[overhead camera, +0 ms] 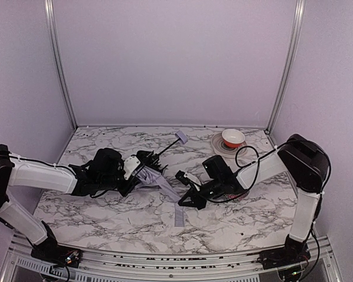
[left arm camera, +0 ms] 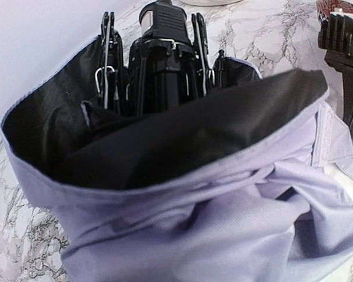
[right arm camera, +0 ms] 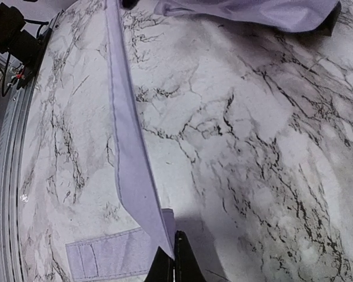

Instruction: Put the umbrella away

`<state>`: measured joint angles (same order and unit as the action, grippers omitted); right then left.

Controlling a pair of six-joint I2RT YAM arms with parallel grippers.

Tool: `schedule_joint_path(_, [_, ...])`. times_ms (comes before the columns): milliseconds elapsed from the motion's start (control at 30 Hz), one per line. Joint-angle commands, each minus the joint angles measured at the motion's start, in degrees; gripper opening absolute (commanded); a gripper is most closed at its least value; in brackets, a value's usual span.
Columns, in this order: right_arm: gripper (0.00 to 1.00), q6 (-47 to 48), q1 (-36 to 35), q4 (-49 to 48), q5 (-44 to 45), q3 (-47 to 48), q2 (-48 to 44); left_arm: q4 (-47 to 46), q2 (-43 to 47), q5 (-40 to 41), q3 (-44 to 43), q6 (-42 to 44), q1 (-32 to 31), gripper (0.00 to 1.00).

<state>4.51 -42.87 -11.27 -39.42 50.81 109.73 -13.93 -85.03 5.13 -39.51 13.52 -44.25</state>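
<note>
The umbrella (overhead camera: 148, 174) is held folded over the marble table, its thin shaft running up-right to the small lavender handle (overhead camera: 181, 137). My left gripper (overhead camera: 134, 168) is closed round the bunched canopy. In the left wrist view the lavender fabric (left arm camera: 223, 223) fills the frame and hides the fingers, with the black ribs (left arm camera: 159, 64) sticking up behind. The umbrella's long lavender strap (right arm camera: 126, 147) runs from the canopy (right arm camera: 253, 12) toward the near edge. My right gripper (right arm camera: 175, 257) is shut on that strap, pinching it at a fold (overhead camera: 185, 202).
A red bowl (overhead camera: 233, 138) sits on a white plate (overhead camera: 219, 148) at the back right. A red patterned object (overhead camera: 242, 192) lies partly under the right arm. Metal rails (right arm camera: 6, 176) line the table's near edge. Lavender walls enclose the table.
</note>
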Motion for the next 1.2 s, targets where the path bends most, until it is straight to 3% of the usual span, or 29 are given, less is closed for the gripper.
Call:
schedule_joint_path(0, [0.07,1.8,-0.3,2.5,1.2,0.5,-3.5,1.4,-1.1,1.7,-1.0,2.8,-0.1,0.00])
schedule_joint_path(67, [0.30,3.9,-0.2,6.0,0.4,1.1,-6.6,2.6,-2.6,4.2,-1.1,5.5,-1.6,0.00])
schedule_joint_path(133, [0.46,7.2,-0.1,10.6,-1.3,2.3,-10.3,3.4,-3.6,5.4,-1.4,7.4,-2.6,0.00])
schedule_joint_path(333, [0.60,14.8,-0.1,25.8,-0.3,12.7,-15.6,4.3,-4.5,6.6,-1.1,14.9,-6.2,0.00])
schedule_joint_path(500, [0.66,18.2,0.2,32.6,12.4,23.9,-11.4,1.4,-1.6,8.4,1.6,20.3,-8.9,0.00])
schedule_joint_path(567, [0.69,20.0,0.0,36.2,13.3,28.1,-7.9,-0.3,0.5,8.7,3.1,23.2,-9.7,0.00])
schedule_joint_path(633, [0.83,22.7,-0.5,40.7,11.6,32.1,-4.4,-1.3,1.8,9.4,4.1,25.9,-10.3,0.00])
schedule_joint_path(700, [0.89,25.7,-1.6,42.2,11.1,33.5,-2.1,-1.8,2.5,10.0,4.5,27.3,-10.5,0.00])
schedule_joint_path(867, [0.89,30.5,-4.8,43.4,11.9,34.6,1.4,-2.3,2.8,10.5,4.7,30.7,-11.2,0.00])
schedule_joint_path(967, [0.82,31.8,-6.8,45.7,16.0,35.6,4.8,-2.7,2.8,11.2,4.7,31.4,-11.4,0.00])
schedule_joint_path(1067, [0.66,31.0,-6.4,46.0,18.6,36.0,7.3,-2.8,3.4,11.7,5.1,32.1,-11.7,0.00])
schedule_joint_path(1167, [0.36,30.3,-5.9,44.4,19.2,35.6,7.7,-3.2,4.5,11.6,5.8,32.6,-12.1,0.00])
